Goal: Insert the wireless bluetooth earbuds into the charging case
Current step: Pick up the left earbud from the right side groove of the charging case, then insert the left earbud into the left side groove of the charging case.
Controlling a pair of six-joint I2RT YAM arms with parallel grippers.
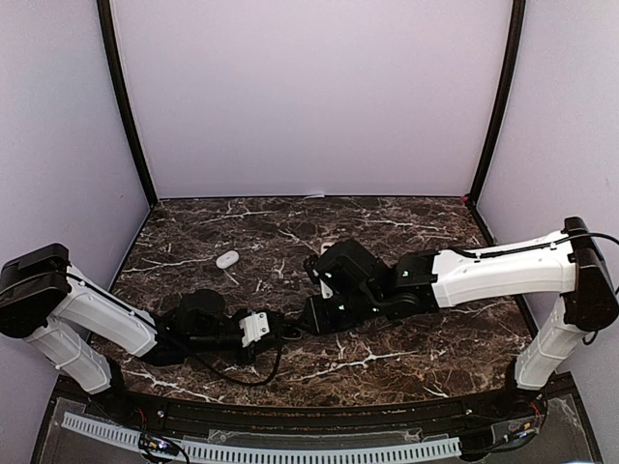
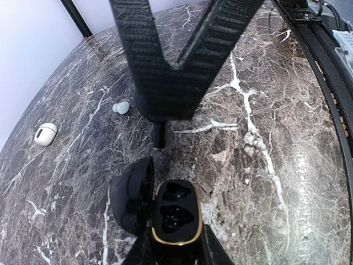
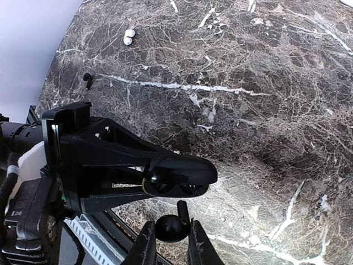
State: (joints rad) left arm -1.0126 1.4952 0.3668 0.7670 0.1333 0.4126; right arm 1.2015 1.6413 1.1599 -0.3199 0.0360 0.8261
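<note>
Left wrist: R gripper (image 2: pixel 161 113) pinches black earbud (image 2: pixel 159 135) just above open case (image 2: pixel 175 205) clamped in L gripper (image 2: pixel 175 251); lower slow, stem-first.

Top cam: fixed high behind the arm bases (image 1: pixel 530 372), looks down and forward over the whole table (image 1: pixel 406 217) to the back wall (image 1: pixel 309 97). Left wrist cam: close, looks down on the open black case (image 2: pixel 175 216). Right wrist cam: close, side-on to same case (image 3: pixel 182 172). All share the table.
</note>
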